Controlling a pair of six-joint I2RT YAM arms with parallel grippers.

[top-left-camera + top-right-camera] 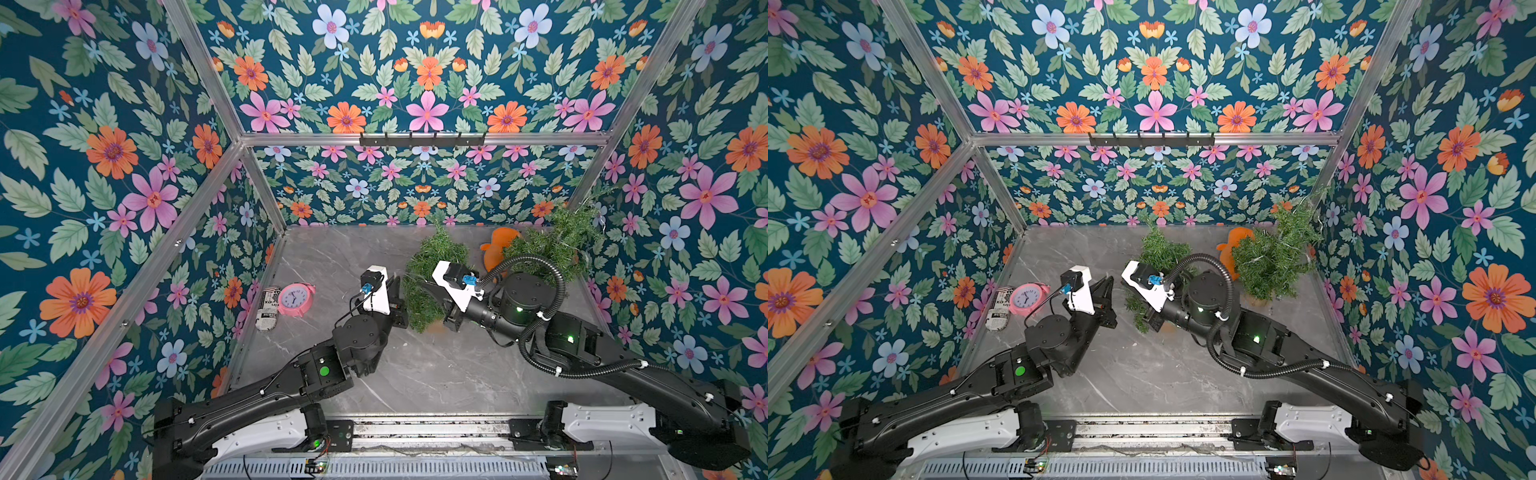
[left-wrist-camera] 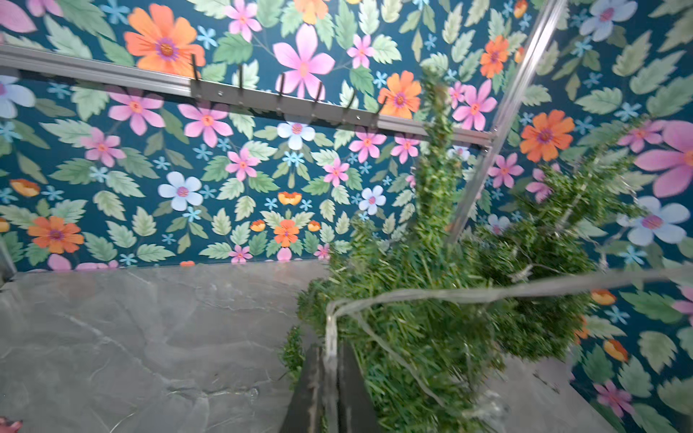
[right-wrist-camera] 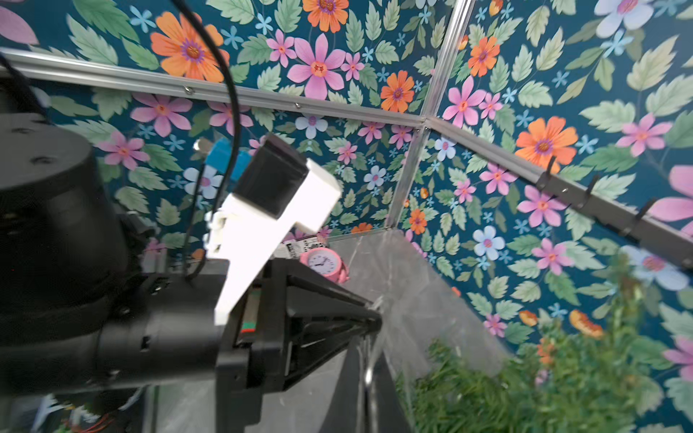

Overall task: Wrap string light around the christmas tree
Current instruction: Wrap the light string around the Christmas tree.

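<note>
Both arms meet at the Christmas tree, which stands toward the back edge of the desk, a little right of its middle. They appear to be set on opposite sides of it so the string light can be handed round the branches from one to the other.

The left fingers are closed flat on the string light. The pale strand comes up out of the narrow gap between them, bends at their tips and runs off sideways across the front of the tree. A second length drops from that bend down into the lower branches. The left fingers sit just beside the tree's left flank, which likely keeps the strand tight against the needles.

The right fingers are closed too. In the right wrist view a thin clear strand seems to pass between them, coming from the tips of the left fingers, which are very near. In both top views the right fingers reach into the tree from its right side, high among the branches.

A second tree fills the right back corner, with pale strands showing among its branches. An orange soft toy lies between the two trees. A pink clock and a can sit by the left edge, well apart from the work.
</note>
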